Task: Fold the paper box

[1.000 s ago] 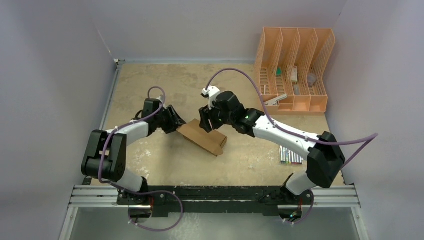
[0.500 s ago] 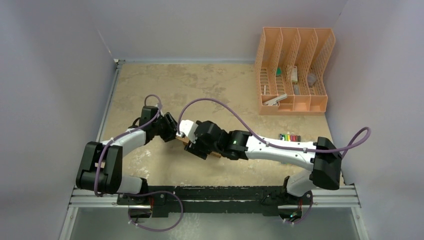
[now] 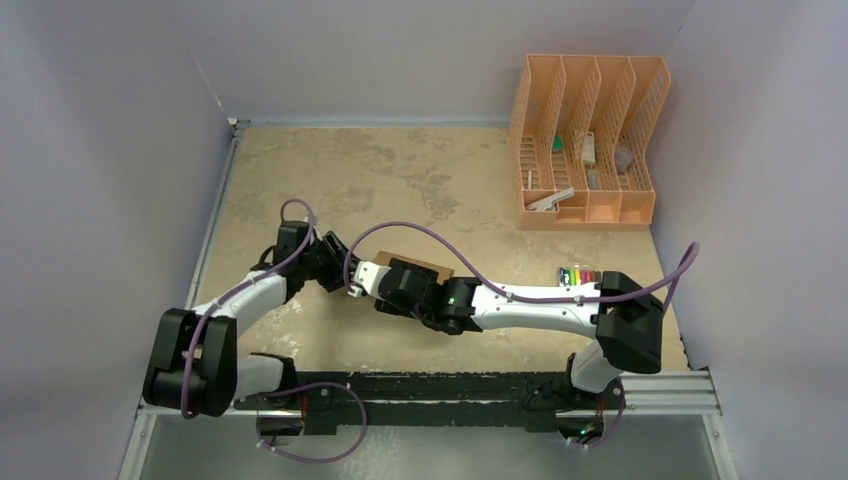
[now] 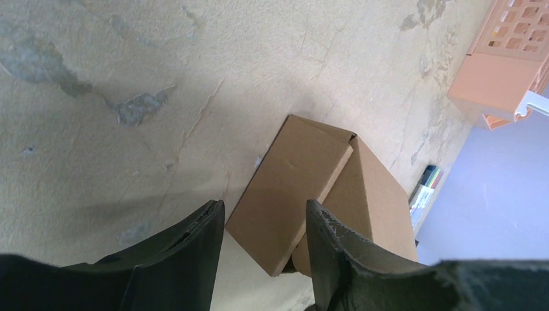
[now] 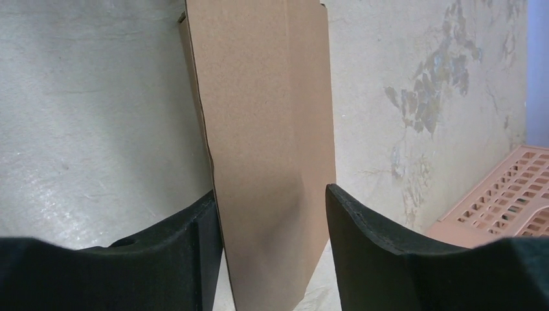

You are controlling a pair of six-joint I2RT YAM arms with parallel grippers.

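Observation:
The paper box (image 3: 422, 266) is a small brown cardboard carton lying on the table, mostly hidden under my right arm in the top view. In the left wrist view the carton (image 4: 291, 181) lies just ahead of my left gripper (image 4: 264, 217), which is open and empty with the carton's near corner between its tips. In the right wrist view the carton (image 5: 265, 129) lies between the fingers of my right gripper (image 5: 272, 207). Its left finger (image 5: 194, 246) sits against the carton's edge, and a slit of table shows beside the right finger. From above, the left gripper (image 3: 338, 272) and right gripper (image 3: 392, 272) meet at the carton's left end.
An orange plastic file rack (image 3: 588, 140) stands at the back right; it also shows in the left wrist view (image 4: 511, 65) and the right wrist view (image 5: 505, 201). A pack of coloured markers (image 3: 580, 275) lies right of the carton, partly under the right arm.
My right arm has swung nearer and down across the carton, its gripper now at the carton's left end. The carton has turned and shifted slightly. My left gripper drew back a little toward the near side.

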